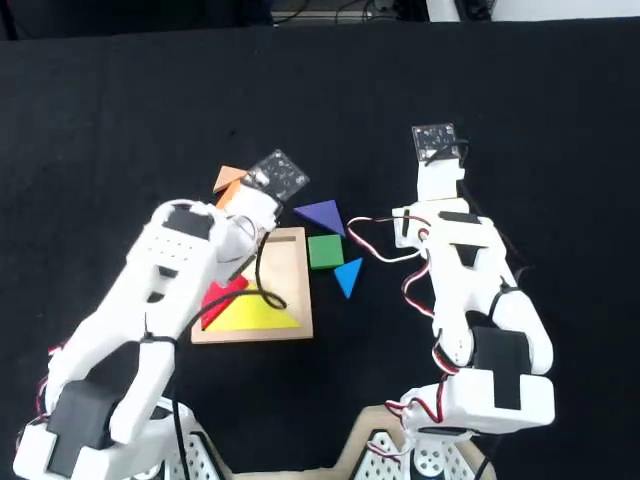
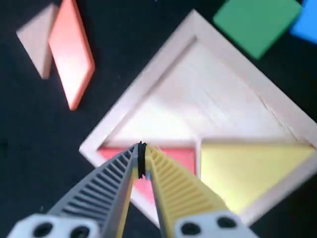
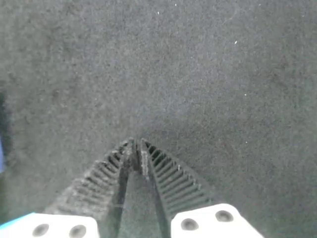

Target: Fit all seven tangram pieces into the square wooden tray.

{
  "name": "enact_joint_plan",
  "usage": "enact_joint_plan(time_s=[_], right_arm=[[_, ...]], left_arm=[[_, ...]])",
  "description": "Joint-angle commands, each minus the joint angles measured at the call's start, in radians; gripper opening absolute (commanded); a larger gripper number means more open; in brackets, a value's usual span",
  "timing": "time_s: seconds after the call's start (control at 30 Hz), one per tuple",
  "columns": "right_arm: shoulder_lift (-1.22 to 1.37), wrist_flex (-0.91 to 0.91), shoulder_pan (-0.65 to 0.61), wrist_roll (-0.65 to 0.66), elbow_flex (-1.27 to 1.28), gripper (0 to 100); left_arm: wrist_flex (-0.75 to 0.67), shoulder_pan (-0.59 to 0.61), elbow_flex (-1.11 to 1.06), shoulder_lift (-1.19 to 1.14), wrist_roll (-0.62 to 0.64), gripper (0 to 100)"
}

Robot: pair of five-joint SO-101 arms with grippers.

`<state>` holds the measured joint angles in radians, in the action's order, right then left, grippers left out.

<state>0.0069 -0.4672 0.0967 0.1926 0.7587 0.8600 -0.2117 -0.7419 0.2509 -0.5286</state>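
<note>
Though half filled, pale tray (image 2: 213, 94): red triangle (image 2: 181, 159), yellow triangle (image 2: 247, 168); left gripper (image 2: 141, 159), right gripper (image 3: 134, 156) each closed.

One wooden tray (image 1: 303, 280), two arms (image 1: 150, 300) (image 1: 470, 270), and seven pieces: red triangle (image 1: 222, 295), yellow triangle (image 1: 265, 312), orange parallelogram (image 2: 72, 52), tan triangle (image 2: 35, 37), purple triangle (image 1: 322, 214), green square (image 1: 325, 251), blue triangle (image 1: 348, 276).

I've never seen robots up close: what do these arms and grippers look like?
Left arm and right arm: white shells, black motor blocks, red, white and black cables. The left gripper has one grey finger and one yellow finger, both ribbed; the right gripper has dark ribbed fingers.
</note>
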Motion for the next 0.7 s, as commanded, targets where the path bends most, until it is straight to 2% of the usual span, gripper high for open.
enact_joint_plan(time_s=[0.0,0.23,0.37,0.5,0.67], right_arm=[[-0.002,-0.008,-0.018,0.009,-0.058,1.3],[-0.002,-0.008,-0.018,0.009,-0.058,1.3],[-0.002,-0.008,-0.018,0.009,-0.056,1.3],[-0.002,-0.008,-0.018,0.009,-0.056,1.3],[-0.002,-0.008,-0.018,0.009,-0.056,1.3]], left_arm=[[-0.141,-0.047,-0.081,0.041,-0.006,3],[-0.143,-0.061,-0.081,0.034,0.02,3],[-0.222,-0.061,-0.113,0.032,0.078,3],[-0.238,-0.062,-0.124,0.005,0.087,3],[-0.236,-0.056,-0.047,-0.129,0.238,3]])
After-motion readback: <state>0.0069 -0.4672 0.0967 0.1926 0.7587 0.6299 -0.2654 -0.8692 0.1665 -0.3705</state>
